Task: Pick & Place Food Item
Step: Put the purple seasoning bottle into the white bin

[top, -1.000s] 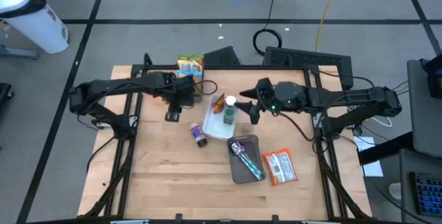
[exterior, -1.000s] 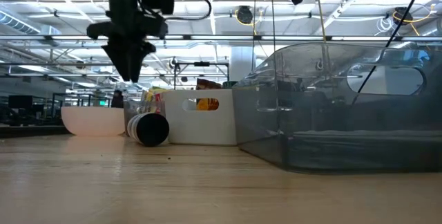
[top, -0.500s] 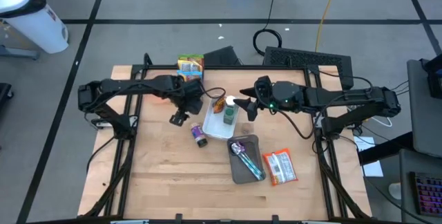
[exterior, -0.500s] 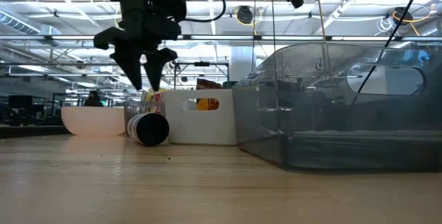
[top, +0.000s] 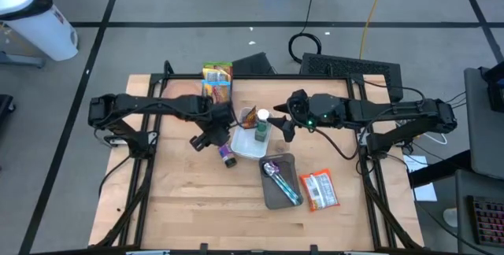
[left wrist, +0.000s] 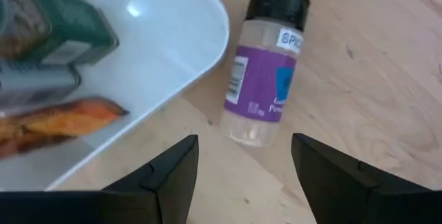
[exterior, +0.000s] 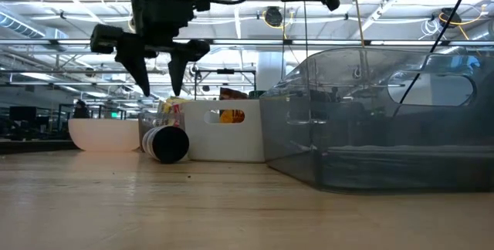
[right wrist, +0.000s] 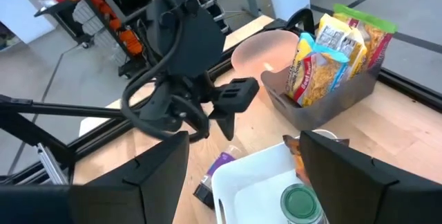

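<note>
Task stage: early, by my reading; the approach is made, the pick is not yet done.
Left gripper [left wrist: 238, 165]: jaws spread apart, holding nothing, poised above the spice jar [left wrist: 263, 80] with a finger on either side of its clear end.
Spice jar: lies on its side on the wooden table [top: 197, 200], just beside the white bin [top: 253, 148] and outside it; purple label, black cap, apparently nearly empty.
White bin contents: a green-lidded container [top: 261, 133] and an orange packet [left wrist: 59, 122]; the rest is hard to make out.
Right gripper [top: 287, 123]: waits over the far edge of the white bin, jaws released, empty.
Other receptacles: a grey tray [top: 277, 192] holding a purple-wrapped item, and a red-and-white pouch [top: 320, 190] lying beside it on the table.
Done: nothing placed that can be credited to this pick.
Left: 3 steps likely remain: lower and close on the jar, lift it, and set it in a container; which 1 is meant I cannot tell.
</note>
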### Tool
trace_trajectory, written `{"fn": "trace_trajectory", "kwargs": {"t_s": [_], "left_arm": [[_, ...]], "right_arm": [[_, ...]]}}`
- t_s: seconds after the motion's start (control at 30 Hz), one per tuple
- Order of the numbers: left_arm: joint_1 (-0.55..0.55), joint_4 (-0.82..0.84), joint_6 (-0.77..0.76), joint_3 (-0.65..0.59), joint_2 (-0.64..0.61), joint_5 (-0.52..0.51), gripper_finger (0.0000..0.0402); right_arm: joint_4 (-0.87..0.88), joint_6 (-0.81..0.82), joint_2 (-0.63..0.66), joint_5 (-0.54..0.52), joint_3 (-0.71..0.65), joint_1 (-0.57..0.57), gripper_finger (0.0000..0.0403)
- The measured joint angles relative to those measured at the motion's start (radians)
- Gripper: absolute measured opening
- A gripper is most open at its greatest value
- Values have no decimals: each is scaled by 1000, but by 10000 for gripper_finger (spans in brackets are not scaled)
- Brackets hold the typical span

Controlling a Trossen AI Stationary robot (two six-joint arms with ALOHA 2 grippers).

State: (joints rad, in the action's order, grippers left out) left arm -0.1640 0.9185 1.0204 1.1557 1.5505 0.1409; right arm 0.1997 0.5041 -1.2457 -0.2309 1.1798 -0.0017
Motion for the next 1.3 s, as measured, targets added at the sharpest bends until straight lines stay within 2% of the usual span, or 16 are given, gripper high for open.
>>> {"fn": "trace_trajectory", "kwargs": {"t_s": [0.2, 0.37, 0.63, 0.93, 1.13, 1.3], "left_arm": [[19, -20, 6, 0, 35, -8, 249], [21, 0, -10, 0, 111, -17, 279], [20, 4, -36, 0, 182, -86, 314], [20, -2, -29, 0, 195, -7, 316], [20, -56, -25, -49, 194, -6, 312], [20, -55, -1, -109, 195, -47, 310]], "right_arm": [[0, -16, 0, 0, 0, 0, 267], [0, -15, 0, 1, 0, 4, 267], [14, 3, 12, 9, 0, 10, 267], [14, 7, 14, 0, 0, 10, 267], [14, 7, 14, -1, 0, 10, 267], [14, 8, 14, -2, 0, 10, 267]]}}
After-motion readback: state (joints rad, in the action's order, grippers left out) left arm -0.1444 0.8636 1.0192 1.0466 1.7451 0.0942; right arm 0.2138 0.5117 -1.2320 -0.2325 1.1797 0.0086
